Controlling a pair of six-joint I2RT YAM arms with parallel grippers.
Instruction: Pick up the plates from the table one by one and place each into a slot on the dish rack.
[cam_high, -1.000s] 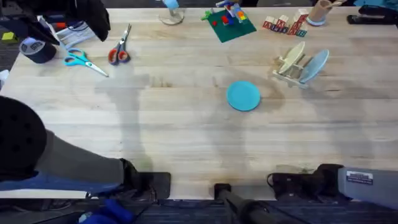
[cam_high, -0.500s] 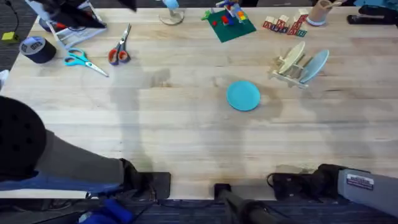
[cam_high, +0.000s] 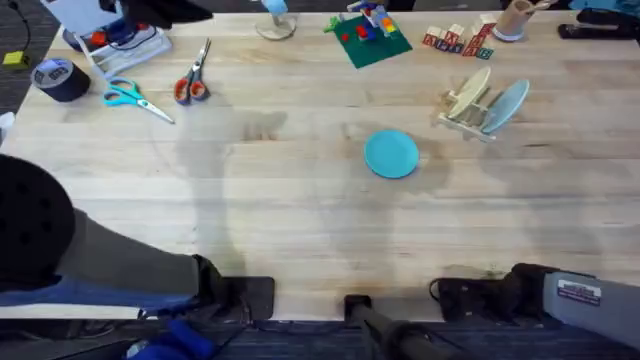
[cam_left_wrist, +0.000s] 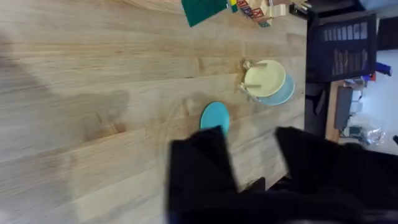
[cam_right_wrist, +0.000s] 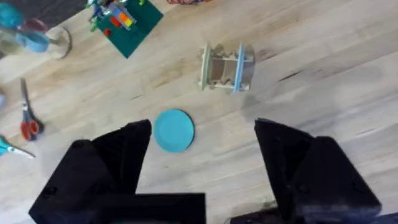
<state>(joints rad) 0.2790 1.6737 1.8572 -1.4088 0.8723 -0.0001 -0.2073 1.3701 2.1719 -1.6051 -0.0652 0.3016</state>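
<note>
Both grippers, as we see them, hang above the table (cam_high: 300, 230) with fingers apart and nothing between them: the left gripper (cam_left_wrist: 252, 155) and the right gripper (cam_right_wrist: 202, 155). We find the dish rack (cam_high: 468, 103) holding two upright plates in its slots, a cream plate (cam_high: 470, 90) and the pale blue plate (cam_high: 505, 105). Well apart from it, the teal plate (cam_high: 391, 154) lies flat on the wood.

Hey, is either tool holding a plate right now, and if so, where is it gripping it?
Nothing is held. Both tools are open and empty. The teal plate lies flat on the table, and the pale blue plate stands in the dish rack.
</note>
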